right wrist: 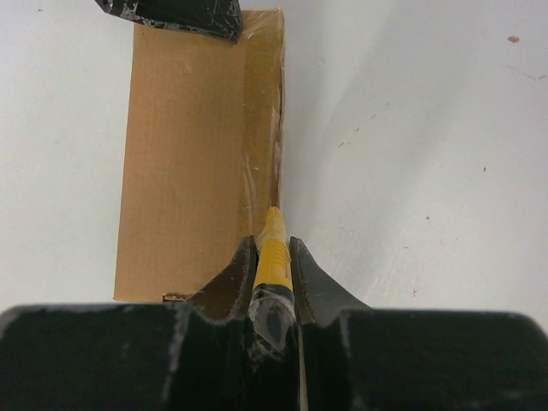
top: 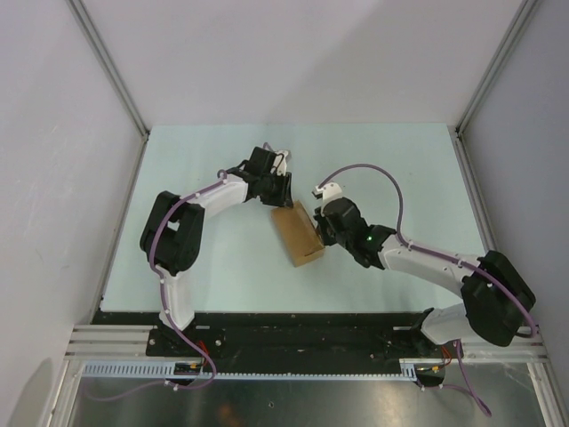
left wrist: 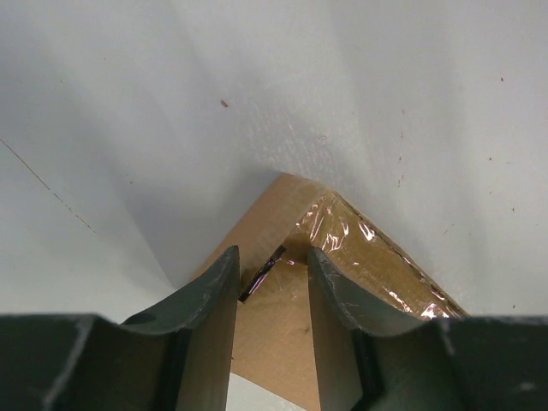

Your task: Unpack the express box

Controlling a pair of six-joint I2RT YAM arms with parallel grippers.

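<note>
A flat brown cardboard box (top: 298, 233) lying on the pale table (top: 222, 267) between both arms, right gripper (right wrist: 272, 244) squeezing a slim yellow knife (right wrist: 274, 257) (tip at the box's taped edge), left gripper (left wrist: 274, 265) hanging over its far corner, fingers apart.

A pale green table (top: 222, 267) sits inside a white-walled booth. 2 aluminium posts slant up from its far corners, the left post (top: 108, 67) and the right post (top: 496, 67). A black base plate (top: 293, 322) runs along the near edge, with a silver rail (top: 107, 342) at its left end and a slotted grey cable strip (top: 293, 366) in front. A slim yellow utility knife (right wrist: 274, 257) points away from the right wrist camera. A small brown speck (left wrist: 224, 104) marks the tabletop in the left wrist view.
</note>
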